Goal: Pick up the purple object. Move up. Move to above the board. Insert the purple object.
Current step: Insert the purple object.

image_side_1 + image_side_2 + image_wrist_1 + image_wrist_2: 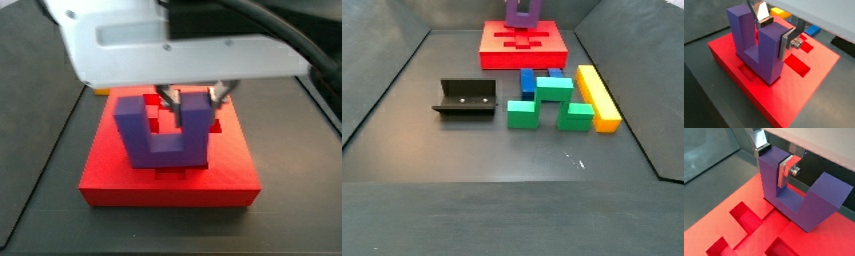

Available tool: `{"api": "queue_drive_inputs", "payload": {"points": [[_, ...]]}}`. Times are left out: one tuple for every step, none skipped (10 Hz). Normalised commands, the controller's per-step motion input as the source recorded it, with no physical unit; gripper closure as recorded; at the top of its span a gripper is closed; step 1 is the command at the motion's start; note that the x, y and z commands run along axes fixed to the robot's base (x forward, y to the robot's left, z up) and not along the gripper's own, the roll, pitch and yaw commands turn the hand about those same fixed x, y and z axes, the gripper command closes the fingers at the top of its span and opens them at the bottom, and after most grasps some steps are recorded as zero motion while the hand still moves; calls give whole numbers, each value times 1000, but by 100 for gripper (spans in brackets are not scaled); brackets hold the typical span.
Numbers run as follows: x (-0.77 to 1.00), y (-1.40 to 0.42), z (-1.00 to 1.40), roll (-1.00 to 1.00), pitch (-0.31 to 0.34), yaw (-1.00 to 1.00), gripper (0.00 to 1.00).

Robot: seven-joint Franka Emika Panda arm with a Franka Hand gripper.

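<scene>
Far-view side camera, left to right: dark L-shaped bracket fixture (465, 99) stands on the dark grey desk (462, 150), well apart from the blocks. Right of it a cluster: green bridge-shaped piece, blue block (529, 80) behind it, then a long orange-yellow bar (597, 97) at the right edge of the group. Behind them all, the large flat red rectangular board (523, 44) with darker recessed slots, and the matte purple U-shaped object (521, 12) upright on its far part; top of it cut by the frame edge.

Close side view: purple object (164, 130) stands over the board (167, 178), arms up, base low at the board surface; cannot tell if it is seated in a slot or just touching. White gripper (195, 96) body hangs above it.

Both wrist views: silver fingers (788, 42) with dark pads clamp one upright arm of the purple object (759, 42), narrow spacing, holding it. Same grip seen at (774, 158), finger plate (784, 172) flat on the inner arm face. Red board (724, 213) lies under the block, cross and bar slots open beside its base. Orange and blue bits show behind the fingers in a wrist view.
</scene>
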Motion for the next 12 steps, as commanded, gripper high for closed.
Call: {"api": "queue_drive_inputs", "payload": {"points": [[-214,0,0,63,-161,11,100],[-3,0,-194,73,-123,37,100],[0,0,-249,50,-97,29,100],[280,-171,-6,21,0,14,100],[669,-226,0,0,83,0,100],[420,-86,0,59,84,0,100],[0,0,0,0,17,0,100],[0,46,-54,0,0,-6,100],[0,160,-69,0,0,-29,100],[0,157,-83,0,0,-40,100],[0,146,-91,11,0,-49,100],[0,60,-63,11,1,-17,100]]}}
